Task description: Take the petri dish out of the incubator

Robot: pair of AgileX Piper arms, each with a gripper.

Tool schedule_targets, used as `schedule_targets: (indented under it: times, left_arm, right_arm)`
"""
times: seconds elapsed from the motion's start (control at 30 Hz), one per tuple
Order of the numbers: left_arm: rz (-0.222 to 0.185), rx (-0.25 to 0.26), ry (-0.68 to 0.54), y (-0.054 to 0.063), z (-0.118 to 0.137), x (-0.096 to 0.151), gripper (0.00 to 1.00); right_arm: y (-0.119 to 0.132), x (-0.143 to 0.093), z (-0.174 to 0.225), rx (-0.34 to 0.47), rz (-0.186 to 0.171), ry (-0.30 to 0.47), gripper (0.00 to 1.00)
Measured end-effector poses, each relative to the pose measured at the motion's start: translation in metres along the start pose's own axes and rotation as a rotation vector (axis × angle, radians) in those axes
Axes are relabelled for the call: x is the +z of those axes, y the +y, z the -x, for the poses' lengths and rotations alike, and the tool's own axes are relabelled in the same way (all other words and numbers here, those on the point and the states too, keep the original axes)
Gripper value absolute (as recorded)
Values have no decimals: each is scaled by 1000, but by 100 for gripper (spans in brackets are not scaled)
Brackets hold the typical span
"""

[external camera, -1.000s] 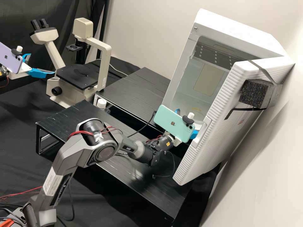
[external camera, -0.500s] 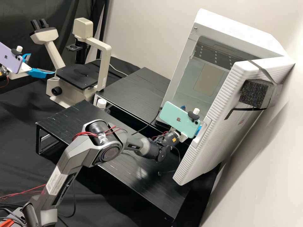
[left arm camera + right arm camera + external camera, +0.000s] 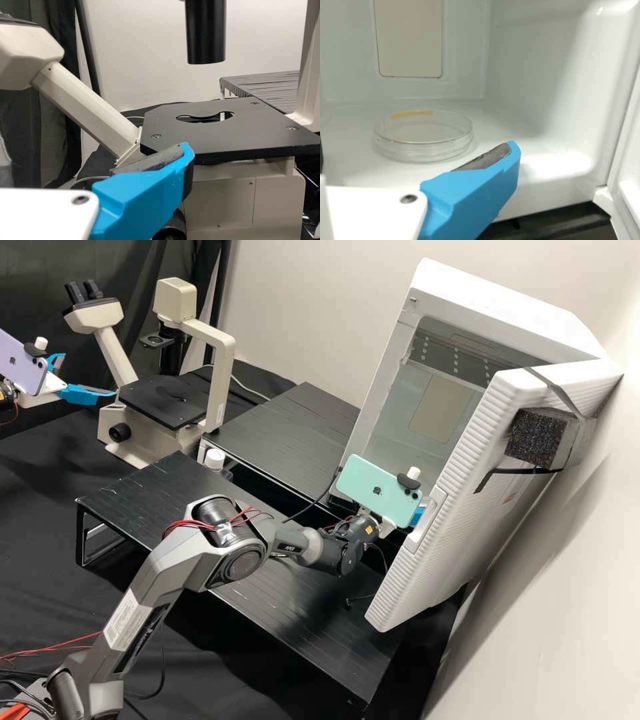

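"What took up the most room?"

"The white incubator (image 3: 497,303), across the right half of the high view, its door (image 3: 467,527) open."

"And after that?"

"The right arm (image 3: 167,567), rising from the lower left to the centre. Under its far end stood a low black table (image 3: 287,600), with a second one (image 3: 280,433) behind it, at mid-frame. The microscope (image 3: 220,380) stood at upper left."

"The grippers?"

"The right gripper (image 3: 419,515) was right of centre, at the incubator's opening, with a green phone (image 3: 367,493) mounted over it. Its fingers (image 3: 470,195) were spread, holding nothing. The left gripper (image 3: 89,374) was at the left edge, near the microscope, a purple phone (image 3: 20,367) on it. Its fingers (image 3: 87,395) were parted too, and empty."

"So where was the dish?"

"Inside. The right wrist view had the clear dish (image 3: 422,137) flat on the incubator's floor, near that blue finger but apart from it. A yellow strip (image 3: 411,114) marked it."
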Motion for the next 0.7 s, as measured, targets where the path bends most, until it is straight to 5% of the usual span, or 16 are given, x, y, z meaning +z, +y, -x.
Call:
schedule_targets:
  times: [0.3, 0.7]
  left_arm:
    - [0, 0, 0, 0, 0, 0, 100]
    - [0, 0, 0, 0, 0, 0, 100]
  right_arm:
    - [15, -7, -7, -33, -8, 18, 100]
    - [16, -5, -10, -74, 46, -19, 100]
